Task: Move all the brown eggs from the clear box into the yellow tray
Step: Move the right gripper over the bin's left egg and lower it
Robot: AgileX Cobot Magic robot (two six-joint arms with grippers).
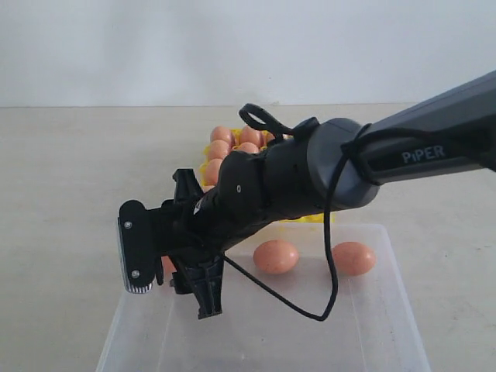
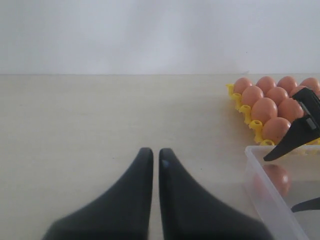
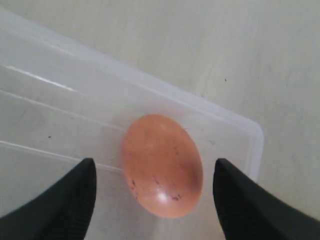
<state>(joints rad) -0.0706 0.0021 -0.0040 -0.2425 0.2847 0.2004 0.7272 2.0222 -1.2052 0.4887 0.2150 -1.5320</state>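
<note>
Right fingers (image 3: pixel 65 200): were spread wide either side of one brown egg (image 3: pixel 162 165), clear of it, near a corner of the clear box (image 3: pixel 100 70).
Left fingers (image 2: pixel 130 200): were closed together, gripping nothing, above the bare counter (image 2: pixel 75 150).
Other eggs (image 1: pixel 276 256): two lay loose in the box; more sat in the yellow tray (image 2: pixel 245 110).

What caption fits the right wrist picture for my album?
Right gripper, fingers wide open, framing a speckled brown egg in a corner of the clear box.
</note>
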